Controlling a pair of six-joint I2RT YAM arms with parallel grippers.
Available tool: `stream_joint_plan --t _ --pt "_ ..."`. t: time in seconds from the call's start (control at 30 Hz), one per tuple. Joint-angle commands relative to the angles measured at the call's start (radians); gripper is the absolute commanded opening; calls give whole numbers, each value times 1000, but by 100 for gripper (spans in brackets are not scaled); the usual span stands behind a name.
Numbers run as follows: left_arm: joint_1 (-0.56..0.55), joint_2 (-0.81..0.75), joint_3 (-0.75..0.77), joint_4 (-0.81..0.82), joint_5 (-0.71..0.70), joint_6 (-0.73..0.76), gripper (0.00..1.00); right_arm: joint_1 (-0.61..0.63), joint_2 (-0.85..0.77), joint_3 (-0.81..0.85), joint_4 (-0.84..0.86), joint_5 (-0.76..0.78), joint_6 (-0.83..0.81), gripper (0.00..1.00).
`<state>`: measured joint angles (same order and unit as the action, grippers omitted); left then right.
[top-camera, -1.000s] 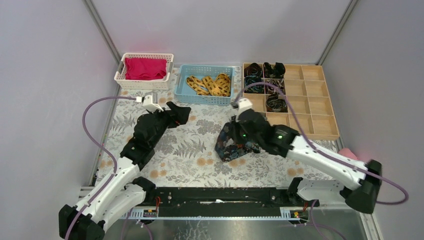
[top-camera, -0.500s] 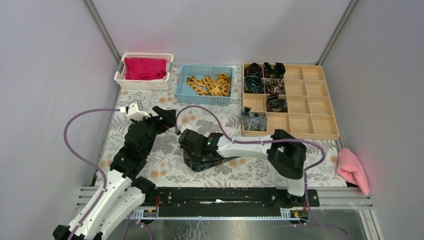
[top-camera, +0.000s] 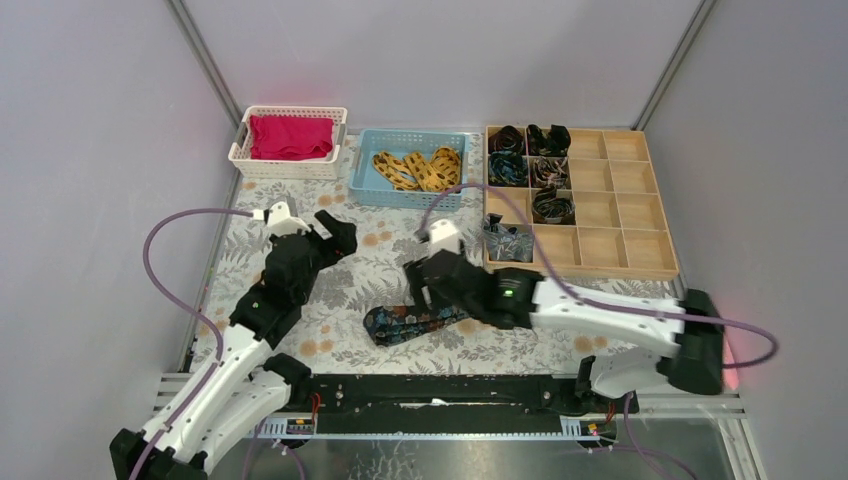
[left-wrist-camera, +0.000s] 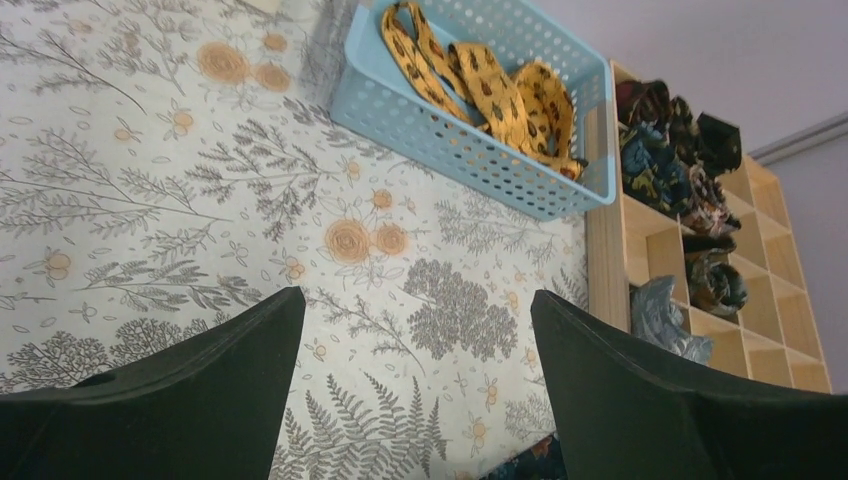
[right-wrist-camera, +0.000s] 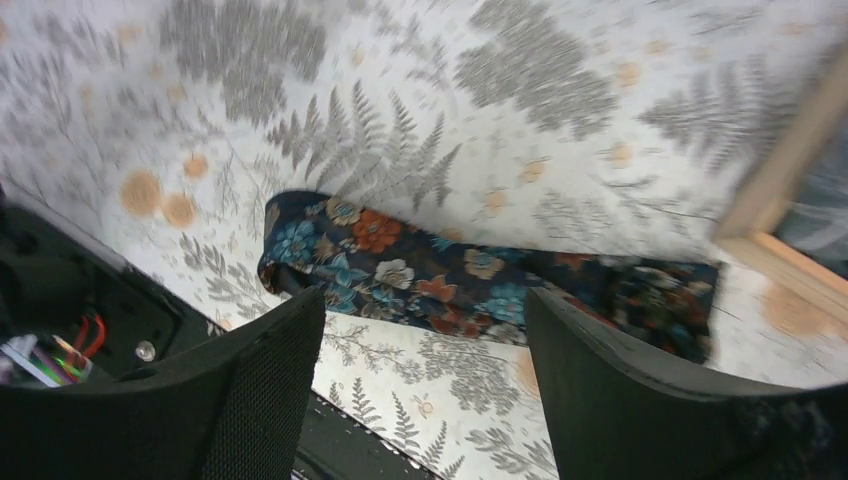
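A dark floral tie lies flat on the patterned worktop, left of the wooden tray and nearer the arms. It is stretched into a long strip with one end folded over. The right gripper hovers well above the middle of the tie, its fingers spread wide and holding nothing. In the wrist view the tie shows in the gap between them, so it appears to have been let go and left to rest.

The left gripper, farther left of the tray, is also spread and empty above bare worktop, seemingly waiting. A blue basket of yellow ties sits just left of the tray.

Half a second ago the right arm reached farther left, low over a bunched tie. Now it is raised and closer to the tray, and the tie is drawn out.
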<state>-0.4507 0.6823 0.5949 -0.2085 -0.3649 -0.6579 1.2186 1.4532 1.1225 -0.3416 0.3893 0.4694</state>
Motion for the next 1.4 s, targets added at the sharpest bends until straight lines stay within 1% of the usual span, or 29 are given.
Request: stream_joint_plan --t 0.0,0.03,0.07,0.1,0.13,0.17,0.2,0.23,0.27,0.3,0.33,0.43,0.47,0.57,0.77,0.97,1.03,1.1,1.37 --pt "-23 48 37 63 51 12 91 1 -208 -76 -166 262 140 79" --pt "-33 69 39 75 56 15 91 1 -243 -90 -214 305 178 82" --pt "-50 86 43 84 62 17 91 1 -271 -113 -258 356 224 87" --pt "-64 103 46 100 75 21 91 -1 -297 -130 -307 401 249 87" --pt "-81 121 49 120 92 25 90 -7 -311 -138 -369 430 311 83" --pt "-104 139 51 138 98 26 90 -18 -314 -156 -435 463 370 67" --pt "-130 160 57 153 97 28 90 -40 -313 -165 -492 478 426 43" --pt "-157 182 68 165 92 35 90 -62 -308 -178 -546 479 485 24" --pt "-186 203 79 176 83 43 89 -78 -304 -201 -579 472 539 15" --pt "-210 225 92 181 72 49 89 -92 -301 -226 -594 466 558 9" --pt "-231 244 109 184 70 55 89 -113 -298 -249 -603 452 593 1" --pt "-264 289 132 189 87 59 89 -226 -288 -338 -532 373 558 0" --pt "-267 299 134 191 103 57 90 -289 -275 -368 -480 349 531 0" --pt "-270 311 128 201 132 56 90 -393 -239 -415 -380 267 459 0" --pt "-276 304 114 205 179 64 90 -625 -148 -453 -240 143 339 0" --pt "-289 280 98 205 184 65 90 -803 -83 -500 -160 84 276 0" --pt "-297 287 95 205 193 70 90 -862 -68 -494 -131 36 238 0" --pt "-309 306 93 239 216 78 90 -901 -52 -466 -138 45 228 0" --pt "-403 411 137 247 249 146 90 -1049 42 -331 -94 8 140 0"
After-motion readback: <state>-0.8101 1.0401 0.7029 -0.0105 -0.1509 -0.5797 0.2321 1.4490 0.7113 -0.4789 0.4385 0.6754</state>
